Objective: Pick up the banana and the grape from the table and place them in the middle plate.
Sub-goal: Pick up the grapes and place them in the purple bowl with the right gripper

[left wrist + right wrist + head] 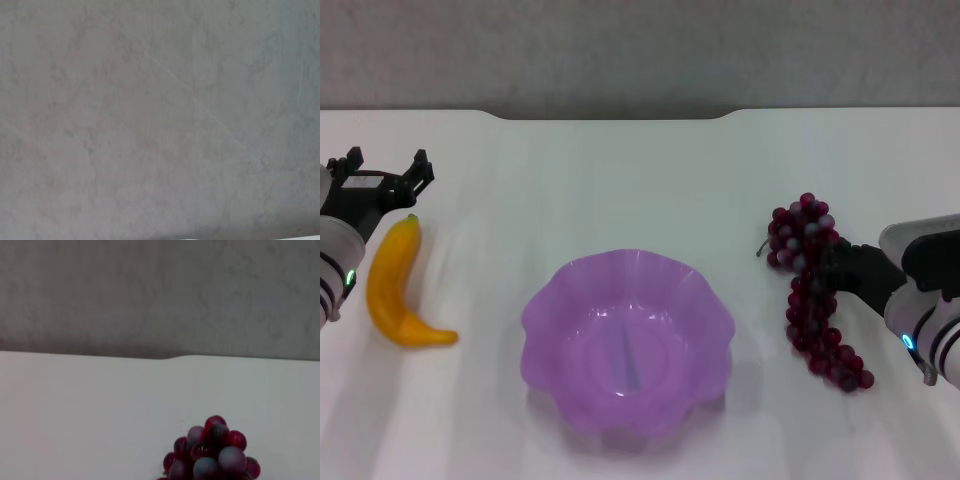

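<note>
Two grippers were at work over the table [620,170]. The left gripper [386,170] was at the far left with its fingers spread wide and nothing between them; the banana [395,285] lay on the table just beside and nearer than its tips, its upper end almost under them. The right gripper [830,265] reached in from the right edge and sat against the middle of the grape [815,290]; its fingers were nearly closed, but I could not tell whether they held the bunch. The plate [550,300] sat between the two grippers, apart from both fruits. In the right wrist view the grape [210,452] lay close below the camera.
</note>
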Robot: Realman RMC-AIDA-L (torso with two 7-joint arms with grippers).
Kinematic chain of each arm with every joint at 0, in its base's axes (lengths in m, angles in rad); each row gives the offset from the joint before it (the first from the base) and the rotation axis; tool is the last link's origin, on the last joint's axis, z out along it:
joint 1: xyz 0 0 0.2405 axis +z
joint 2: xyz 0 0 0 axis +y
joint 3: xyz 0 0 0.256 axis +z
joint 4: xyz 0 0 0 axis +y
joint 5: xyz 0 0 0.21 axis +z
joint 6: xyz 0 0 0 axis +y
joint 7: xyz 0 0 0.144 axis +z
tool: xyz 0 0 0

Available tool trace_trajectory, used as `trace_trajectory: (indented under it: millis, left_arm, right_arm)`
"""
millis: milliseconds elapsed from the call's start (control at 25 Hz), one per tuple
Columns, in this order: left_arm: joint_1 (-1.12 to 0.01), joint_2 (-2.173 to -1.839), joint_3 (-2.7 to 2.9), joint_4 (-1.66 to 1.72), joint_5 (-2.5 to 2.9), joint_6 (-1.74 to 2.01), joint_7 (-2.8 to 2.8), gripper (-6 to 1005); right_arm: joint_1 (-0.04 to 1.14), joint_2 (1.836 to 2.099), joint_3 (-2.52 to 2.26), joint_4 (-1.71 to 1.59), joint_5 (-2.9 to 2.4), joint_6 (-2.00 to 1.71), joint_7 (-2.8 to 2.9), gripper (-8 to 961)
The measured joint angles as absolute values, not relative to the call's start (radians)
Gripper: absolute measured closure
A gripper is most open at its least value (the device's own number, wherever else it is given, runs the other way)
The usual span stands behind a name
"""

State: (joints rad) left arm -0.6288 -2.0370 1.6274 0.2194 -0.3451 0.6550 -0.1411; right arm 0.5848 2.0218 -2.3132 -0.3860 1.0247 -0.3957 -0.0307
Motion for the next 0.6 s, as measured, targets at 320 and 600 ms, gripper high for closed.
trace_trajectory:
  millis: [320, 600]
  left_arm:
    - [-0.626, -2.037, 1.627, 0.219, -0.345, 0.655, -0.141, 115]
    - [-0.612, -2.036, 1.627, 0.219, -0.345, 0.655, -0.141, 115]
  right_arm:
    - [0.572, 2.023, -2.333, -0.393, 1.025, -0.457, -0.031, 805]
    - [0.571, 2.021, -2.328, -0.406, 1.026, -0.484, -0.031, 809]
